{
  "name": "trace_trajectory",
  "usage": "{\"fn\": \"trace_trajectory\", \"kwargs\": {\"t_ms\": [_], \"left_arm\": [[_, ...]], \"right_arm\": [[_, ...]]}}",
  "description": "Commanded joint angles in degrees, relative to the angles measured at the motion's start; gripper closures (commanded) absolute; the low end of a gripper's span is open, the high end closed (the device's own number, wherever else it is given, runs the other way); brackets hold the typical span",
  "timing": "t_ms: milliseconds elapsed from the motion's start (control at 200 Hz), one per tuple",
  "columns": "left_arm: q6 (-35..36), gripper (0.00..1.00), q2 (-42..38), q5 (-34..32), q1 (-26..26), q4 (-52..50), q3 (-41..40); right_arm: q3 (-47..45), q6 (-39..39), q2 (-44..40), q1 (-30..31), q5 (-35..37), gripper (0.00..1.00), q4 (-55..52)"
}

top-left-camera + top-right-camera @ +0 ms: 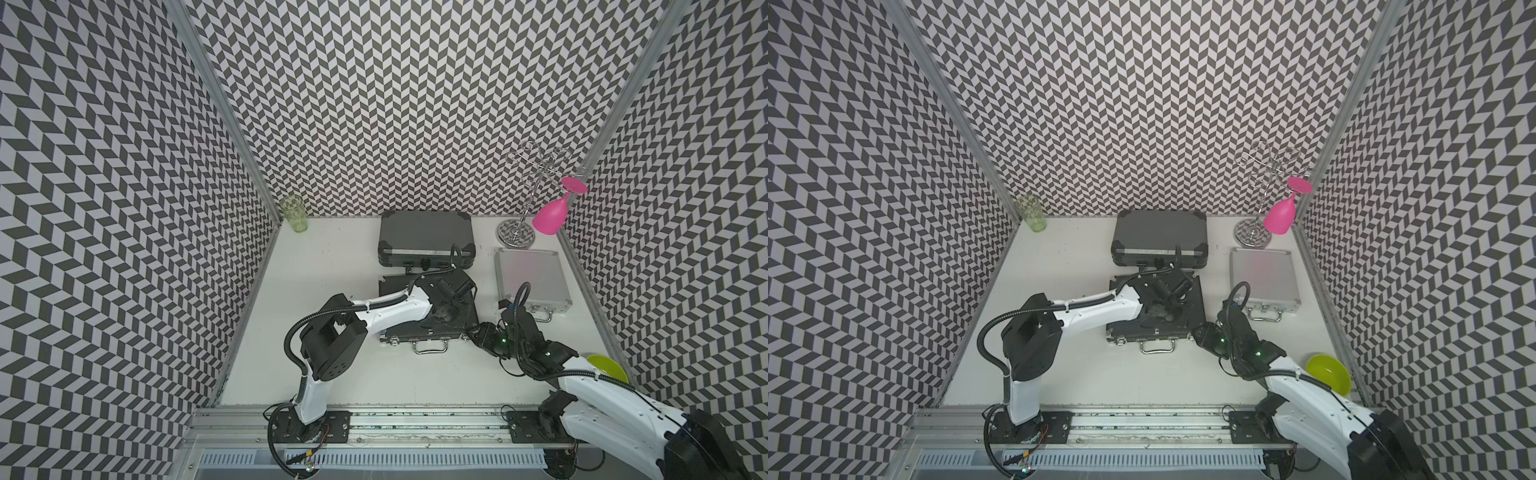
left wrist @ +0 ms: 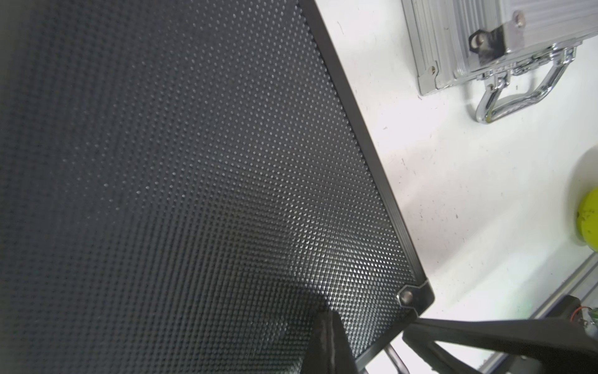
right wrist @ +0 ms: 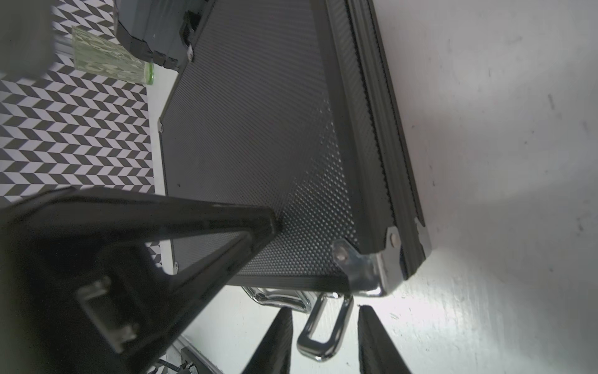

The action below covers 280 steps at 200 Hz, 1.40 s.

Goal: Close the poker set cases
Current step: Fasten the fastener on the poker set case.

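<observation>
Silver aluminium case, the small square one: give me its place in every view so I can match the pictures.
In a top view: the small square silver aluminium case, right of the flat textured black case.
In a top view: case, same place.
Left wrist: its corner and chrome handle, past the black case's edge.
Right wrist: not in it.
Shared landmark: the black case, in all four.
</observation>
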Motion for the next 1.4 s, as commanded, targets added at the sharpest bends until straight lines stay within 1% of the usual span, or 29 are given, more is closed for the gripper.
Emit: {"fn": "trace_trajectory", "kwargs": {"t_ms": [0, 200, 405, 586, 601, 641, 726, 946, 1056, 1257, 1397], "left_arm": [[-0.15, 0.98, 2.60, -1.34, 0.86, -6.09, -3.01], [0.07, 0.98, 2.90, -1.00, 1.21, -5.71, -2.66], [0.05, 0.98, 2.85, -0.56, 1.20, -4.97, -3.04], [0.12, 0.98, 2.43, 0.05, 1.23, -4.17, -3.93], [0.10, 0.98, 2.41, 0.05, 1.26, -4.09, -4.01], [0.14, 0.98, 2.29, 0.23, 1.27, -3.80, -4.28], [0.22, 0.98, 2.16, 0.57, 1.30, -3.51, -4.65], [0.16, 0.98, 1.59, 1.16, 1.38, -2.28, -6.56], [0.15, 0.98, 1.16, 1.37, 1.63, -1.68, -7.47], [0.23, 0.98, 0.40, 2.16, 1.65, -0.77, -9.12], [0.42, 0.98, -0.41, 3.06, 1.82, 0.02, -11.08]], "right_arm": [[-2.70, 2.54, -1.11, 0.96, 1.26, 0.67, 3.35], [-5.00, 3.01, -0.76, 1.23, 2.87, 0.69, 3.00], [-6.15, 3.34, 3.62, 1.24, 3.51, 0.70, 7.57], [-6.15, 3.23, 6.61, 1.49, 4.51, 0.73, 9.74], [-7.81, 3.30, 6.72, 1.45, 4.67, 0.73, 9.78], [-8.01, 3.27, 7.14, 1.49, 5.19, 0.74, 9.78], [-8.30, 3.29, 7.69, 1.49, 6.08, 0.75, 9.76], [-9.88, 5.09, 7.41, 1.99, 5.94, 0.75, 14.24], [-9.56, 6.15, 6.92, 3.21, 7.86, 0.75, 13.94], [-10.27, 9.15, 9.12, 3.68, 10.83, 0.75, 15.30], [-10.89, 11.03, 9.11, 3.81, 13.90, 0.78, 16.50]]}}
